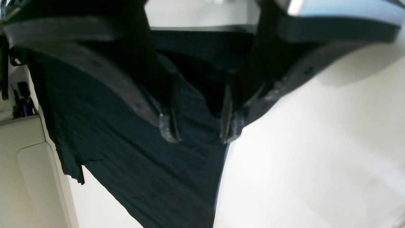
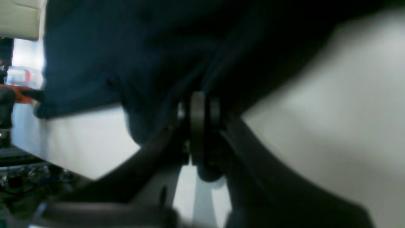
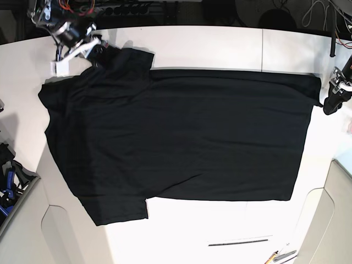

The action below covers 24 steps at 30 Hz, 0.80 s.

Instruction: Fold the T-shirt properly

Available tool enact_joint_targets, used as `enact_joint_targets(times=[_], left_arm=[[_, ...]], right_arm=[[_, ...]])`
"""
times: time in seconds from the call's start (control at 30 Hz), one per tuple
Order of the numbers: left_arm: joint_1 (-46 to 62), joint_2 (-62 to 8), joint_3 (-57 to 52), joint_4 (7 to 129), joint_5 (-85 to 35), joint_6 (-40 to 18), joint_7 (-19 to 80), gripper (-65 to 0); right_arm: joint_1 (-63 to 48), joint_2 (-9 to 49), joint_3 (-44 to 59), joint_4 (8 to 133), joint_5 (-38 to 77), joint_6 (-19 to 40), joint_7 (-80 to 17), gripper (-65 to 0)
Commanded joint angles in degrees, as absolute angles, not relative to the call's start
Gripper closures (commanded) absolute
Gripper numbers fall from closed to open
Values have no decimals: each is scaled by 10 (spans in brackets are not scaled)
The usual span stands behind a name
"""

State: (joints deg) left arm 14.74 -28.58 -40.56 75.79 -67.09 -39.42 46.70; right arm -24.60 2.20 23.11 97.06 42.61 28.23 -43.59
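Note:
The black T-shirt (image 3: 181, 137) lies spread flat on the white table (image 3: 220, 47), plain side up, sleeves to the left and hem to the right. My right gripper (image 3: 99, 52) is at the far left sleeve; in the right wrist view it (image 2: 197, 126) is shut on a fold of the T-shirt's cloth (image 2: 126, 63). My left gripper (image 3: 329, 105) is at the shirt's far right hem corner. In the left wrist view it (image 1: 200, 128) is open, its fingertips (image 1: 169, 128) apart just above the shirt's edge (image 1: 133, 152). The print is hidden.
A thin dark strip (image 3: 239, 242) and some pens (image 3: 280, 256) lie near the front edge. Beige panels (image 3: 27, 231) stand at both lower corners. Cables and gear (image 3: 126, 8) run along the back edge. Blue tools (image 3: 6, 187) sit at the left edge.

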Motion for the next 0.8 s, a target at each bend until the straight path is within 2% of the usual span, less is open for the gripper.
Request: enact_joint_targets(times=[0.0, 0.13, 0.47, 0.5, 0.57, 0.63, 0.67, 0.77], left_arm=[[145, -300, -410, 766, -684, -400, 459, -241], [145, -300, -410, 766, -684, -400, 459, -241], [145, -300, -410, 766, -684, -400, 459, -241], [145, -300, -410, 766, -684, -400, 459, -241], [145, -300, -410, 766, -684, -400, 459, -241], [145, -300, -410, 767, -684, -400, 459, -241], [145, -300, -410, 766, -684, -400, 460, -241], [145, -300, -410, 767, -684, -400, 460, -241]], right_arm=[[-227, 25, 228, 981, 439, 288, -424, 0], [-154, 25, 201, 981, 410, 288, -411, 0], [-17, 25, 114, 947, 226, 276, -326, 0], [-8, 25, 114, 940, 224, 271, -325, -17], [6, 25, 114, 928, 224, 269, -326, -193], [13, 25, 114, 927, 225, 270, -326, -335], [15, 25, 114, 927, 225, 270, -326, -371], [15, 25, 114, 927, 225, 270, -328, -379]])
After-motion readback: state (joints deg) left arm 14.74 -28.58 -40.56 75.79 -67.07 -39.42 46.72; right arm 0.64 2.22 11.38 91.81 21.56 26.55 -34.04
